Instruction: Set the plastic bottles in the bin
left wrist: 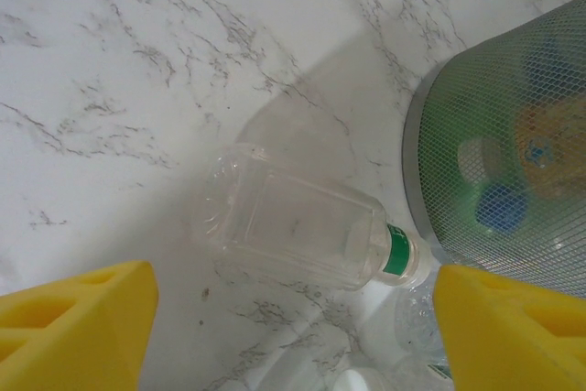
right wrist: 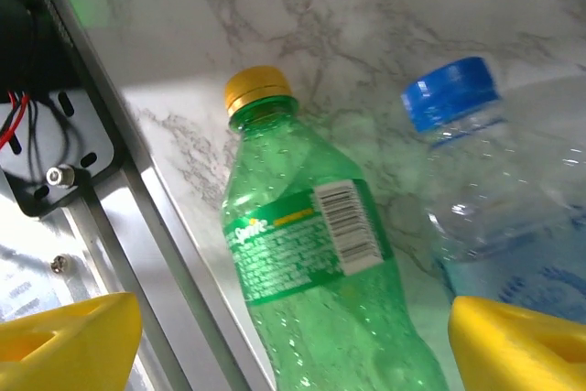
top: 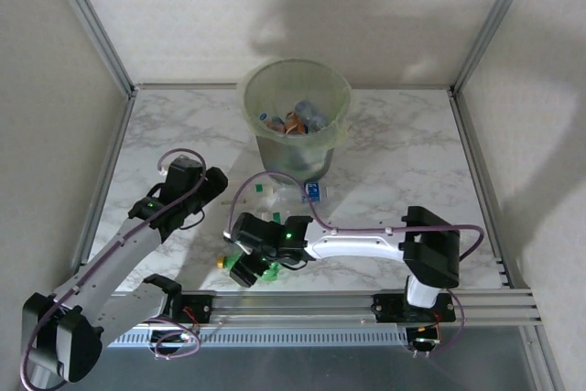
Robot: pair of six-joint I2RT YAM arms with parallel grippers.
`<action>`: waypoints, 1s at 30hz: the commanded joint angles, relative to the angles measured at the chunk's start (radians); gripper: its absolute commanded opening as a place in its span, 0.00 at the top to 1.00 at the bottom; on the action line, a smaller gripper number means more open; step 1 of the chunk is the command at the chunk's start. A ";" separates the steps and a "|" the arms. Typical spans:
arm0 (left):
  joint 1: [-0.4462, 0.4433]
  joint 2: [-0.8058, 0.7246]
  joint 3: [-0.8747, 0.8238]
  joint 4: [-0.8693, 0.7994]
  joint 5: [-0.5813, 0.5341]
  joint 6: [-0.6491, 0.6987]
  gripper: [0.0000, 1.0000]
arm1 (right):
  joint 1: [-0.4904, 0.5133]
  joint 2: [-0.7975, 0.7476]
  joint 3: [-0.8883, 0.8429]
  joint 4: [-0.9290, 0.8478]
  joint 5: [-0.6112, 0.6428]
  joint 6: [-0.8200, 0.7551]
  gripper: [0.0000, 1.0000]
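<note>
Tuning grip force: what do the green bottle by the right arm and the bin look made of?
Green bottle: thin glossy see-through plastic; light passes through, dimpled wall. Bin: fine mesh-patterned wall, pale-green and translucent, contents showing through; plastic or lined mesh, can't tell.

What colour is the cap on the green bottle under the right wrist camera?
Yellow cap; clearest in the right wrist view.

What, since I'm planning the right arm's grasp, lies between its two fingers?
In the right wrist view, a yellow-capped green bottle lies on the table between the fingers, and a clear blue-capped bottle to its right.
</note>
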 commanded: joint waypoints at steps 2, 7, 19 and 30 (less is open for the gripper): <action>0.013 0.002 -0.005 0.022 0.011 0.020 0.22 | 0.029 0.067 0.057 -0.075 0.028 -0.069 0.14; 0.019 -0.010 -0.021 0.028 0.010 0.009 0.22 | 0.039 0.117 0.076 -0.101 0.068 -0.086 0.16; 0.049 -0.018 -0.096 0.083 0.053 -0.048 0.22 | 0.041 0.218 0.107 -0.099 0.115 -0.122 0.24; 0.080 -0.022 -0.104 0.082 0.060 -0.052 0.22 | 0.040 0.175 0.105 -0.075 0.161 -0.106 0.43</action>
